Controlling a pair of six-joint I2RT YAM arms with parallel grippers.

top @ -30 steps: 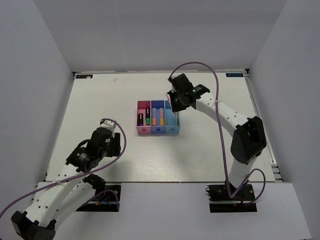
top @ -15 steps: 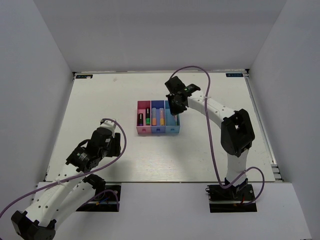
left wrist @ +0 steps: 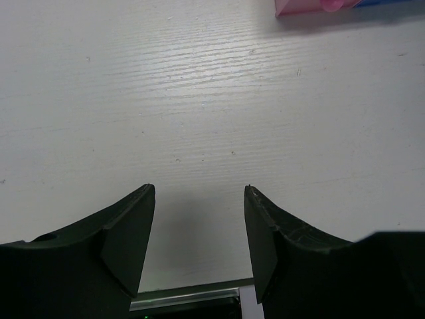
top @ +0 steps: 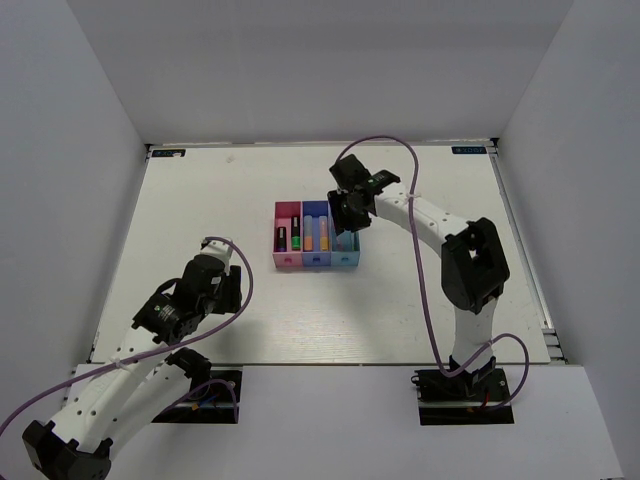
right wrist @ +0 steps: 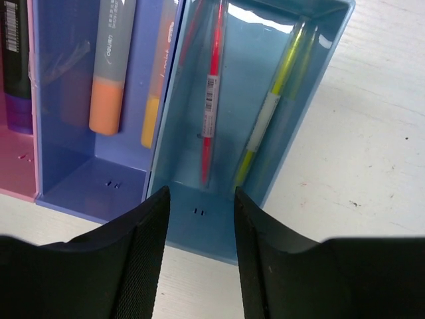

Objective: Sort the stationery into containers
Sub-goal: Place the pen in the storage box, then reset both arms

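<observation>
Three joined bins stand mid-table: pink (top: 288,260), blue-violet (top: 316,260), cyan (top: 345,259). My right gripper (top: 345,214) hangs open and empty over the cyan bin's far end. In the right wrist view, my right gripper (right wrist: 199,199) frames the cyan bin (right wrist: 219,226), where a thin pink pen (right wrist: 212,100) and a pale-yellow stick (right wrist: 269,113) lie. Two orange highlighters (right wrist: 109,73) lie in the blue-violet bin (right wrist: 80,179). A dark purple marker (right wrist: 16,60) lies in the pink bin. My left gripper (top: 222,280) is open and empty, low over bare table (left wrist: 199,193).
White walls enclose the table on three sides. The pink bin's corner (left wrist: 312,6) shows at the top of the left wrist view, well ahead of the left fingers. Two dark markers (top: 289,237) show in the pink bin from above.
My right gripper has moved down a little over the cyan bin's far end. Something pink showed at its fingers a second ago; now it is empty. The left arm has not moved.
</observation>
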